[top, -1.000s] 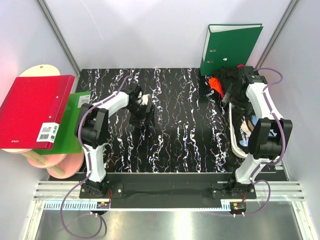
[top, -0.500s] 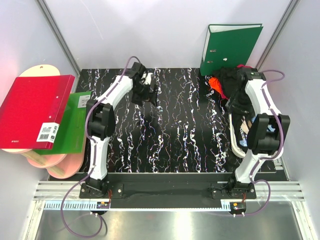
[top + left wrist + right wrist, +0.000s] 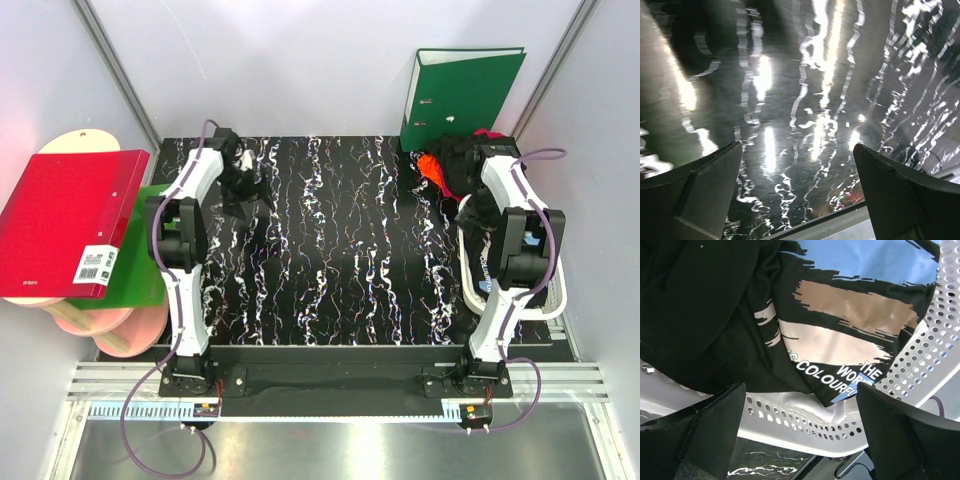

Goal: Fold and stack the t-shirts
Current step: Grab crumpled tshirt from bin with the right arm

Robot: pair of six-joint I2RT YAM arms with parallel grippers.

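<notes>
Overhead, the basket (image 3: 556,292) lies along the right edge of the table (image 3: 340,260). The t-shirts (image 3: 462,165) are heaped at its far end, in front of the green binder (image 3: 462,92), and an orange-red shirt (image 3: 429,166) shows at the heap's left side. Whether that heap rests inside the basket or on the table cannot be told from above. Seen from the right wrist, the basket holds a printed shirt (image 3: 850,305), black with blue, tan and cream bands and white lettering. It lies against the perforated wall, with a black shirt (image 3: 695,305) bunched beside it on the left. The right gripper (image 3: 800,437) hangs over this cloth with its fingers spread wide and no cloth between them. The left gripper (image 3: 797,192) is at the table's far left, well apart from the t-shirts. Its fingers are likewise wide apart, holding nothing, above the marbled tabletop.
</notes>
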